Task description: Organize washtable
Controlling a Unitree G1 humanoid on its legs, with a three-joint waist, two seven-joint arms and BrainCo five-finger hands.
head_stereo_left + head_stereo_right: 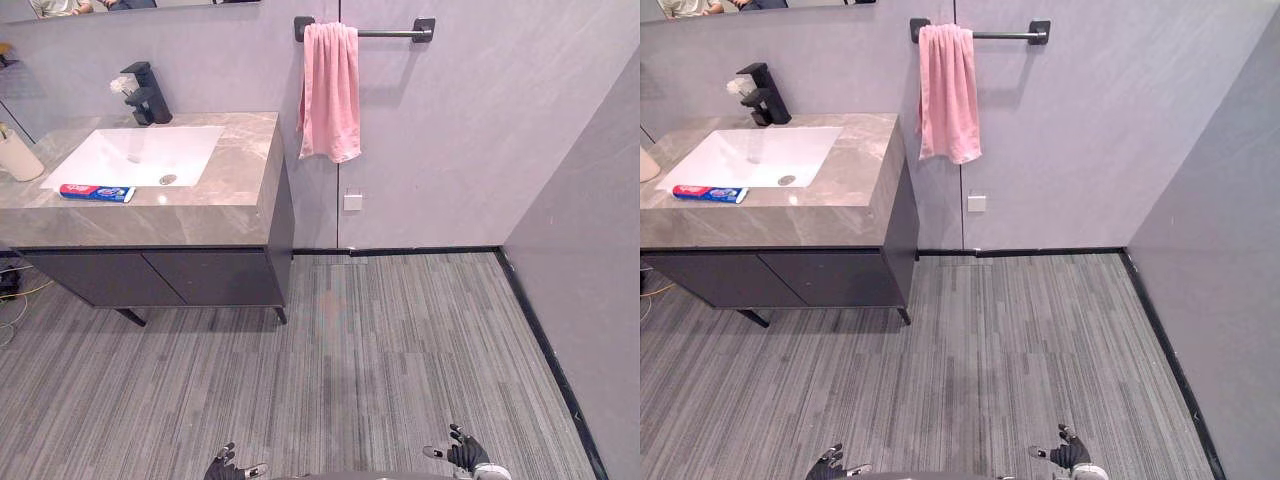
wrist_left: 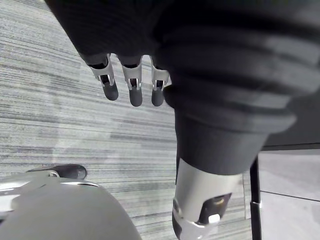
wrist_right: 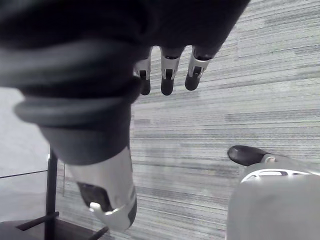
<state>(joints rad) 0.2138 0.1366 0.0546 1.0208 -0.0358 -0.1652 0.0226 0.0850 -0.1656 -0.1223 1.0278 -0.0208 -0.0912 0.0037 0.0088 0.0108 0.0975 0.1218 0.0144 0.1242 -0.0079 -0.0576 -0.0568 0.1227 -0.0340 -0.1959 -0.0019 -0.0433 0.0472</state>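
Where counter meets sink, a red-and-blue toothpaste box lies flat.

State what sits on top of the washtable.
A toothpaste tube beside the basin, black faucet behind it, pale container at the left edge. Closed doors hide the cabinet's inside.

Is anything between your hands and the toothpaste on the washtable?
Nothing visible does. The left hand and right hand hang open above bare floor. The toothpaste box lies on the washtable by the sink, with nothing before it.
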